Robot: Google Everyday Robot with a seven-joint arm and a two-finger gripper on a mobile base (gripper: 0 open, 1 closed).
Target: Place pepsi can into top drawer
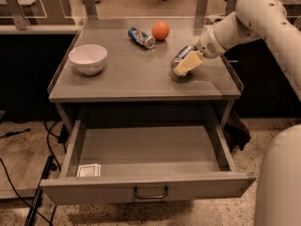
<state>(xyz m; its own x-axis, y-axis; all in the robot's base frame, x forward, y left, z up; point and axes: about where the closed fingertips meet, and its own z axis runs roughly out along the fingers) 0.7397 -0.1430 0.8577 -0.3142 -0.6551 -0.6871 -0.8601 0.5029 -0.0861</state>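
The pepsi can [179,55], blue with a shiny silver end, is held tilted just above the right part of the tabletop. My gripper [186,65] reaches in from the right, and its cream fingers [190,61] are closed around the can, low over the table. The top drawer [207,183] is pulled open below the tabletop. It is a wide shallow grey tray with a small metal bar handle [151,192] on its front panel. The gripper and can are above and behind the drawer's right half.
A slimmer blue-and-silver can [141,36] lies at the back of the grey table [127,79], next to an orange [160,30]. A white bowl [87,59] stands at the left. A small white card [88,170] lies in the drawer's front left corner. Cables [40,201] run on the floor at the left.
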